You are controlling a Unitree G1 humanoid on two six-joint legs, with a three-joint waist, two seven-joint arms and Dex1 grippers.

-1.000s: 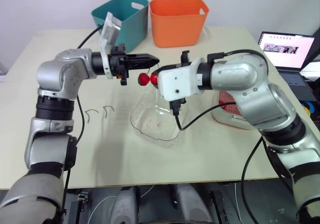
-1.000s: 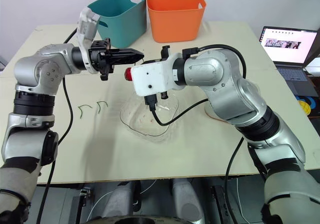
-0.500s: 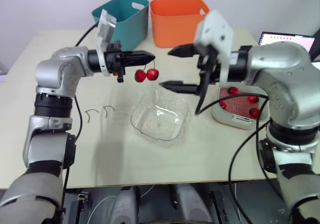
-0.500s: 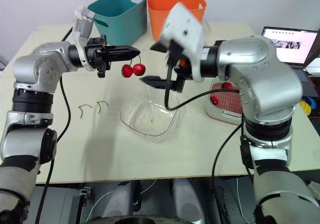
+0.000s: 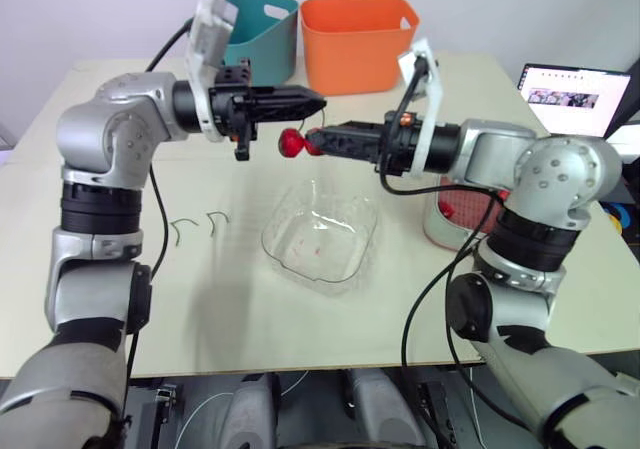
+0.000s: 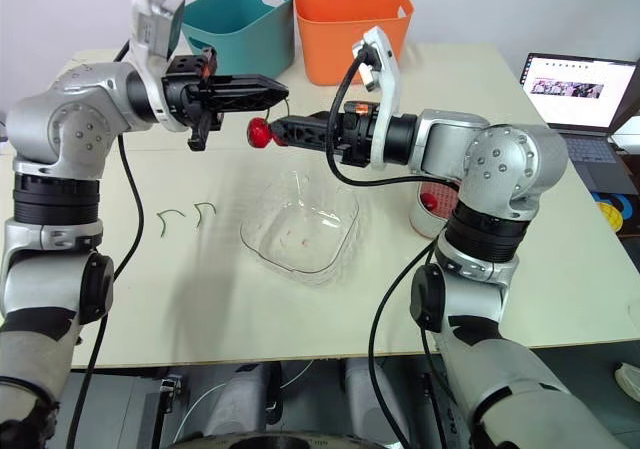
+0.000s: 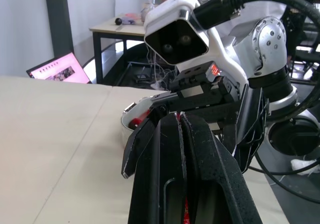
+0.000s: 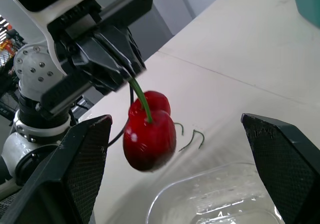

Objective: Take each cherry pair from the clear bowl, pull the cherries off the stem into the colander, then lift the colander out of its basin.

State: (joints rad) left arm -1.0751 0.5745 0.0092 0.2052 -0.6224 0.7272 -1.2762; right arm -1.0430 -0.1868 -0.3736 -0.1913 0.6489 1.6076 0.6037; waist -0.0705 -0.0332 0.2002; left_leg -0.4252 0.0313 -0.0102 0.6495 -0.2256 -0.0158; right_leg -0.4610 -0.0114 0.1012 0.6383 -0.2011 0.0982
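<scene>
My left gripper [image 5: 308, 100] is shut on the green stem of a red cherry pair [image 5: 292, 143], which hangs above the far rim of the clear bowl [image 5: 320, 235]. My right gripper [image 5: 326, 138] points level at the cherries from the right. In the right wrist view its fingers [image 8: 82, 169] stand open, wide apart, with the cherry pair [image 8: 149, 131] hanging between them, untouched. The red colander [image 6: 430, 201] in its white basin [image 5: 436, 231] sits to the right of the bowl, mostly hidden by my right arm; a cherry shows inside it.
Two bare green stems [image 5: 198, 223] lie on the table left of the bowl. A teal bin [image 5: 250, 29] and an orange bin [image 5: 357, 39] stand at the back. A laptop [image 5: 575, 99] is open at the far right.
The right gripper opened, drew back from the cherries, then turned and came in level with its fingers either side of them. The left gripper kept the stem and rose slightly.
</scene>
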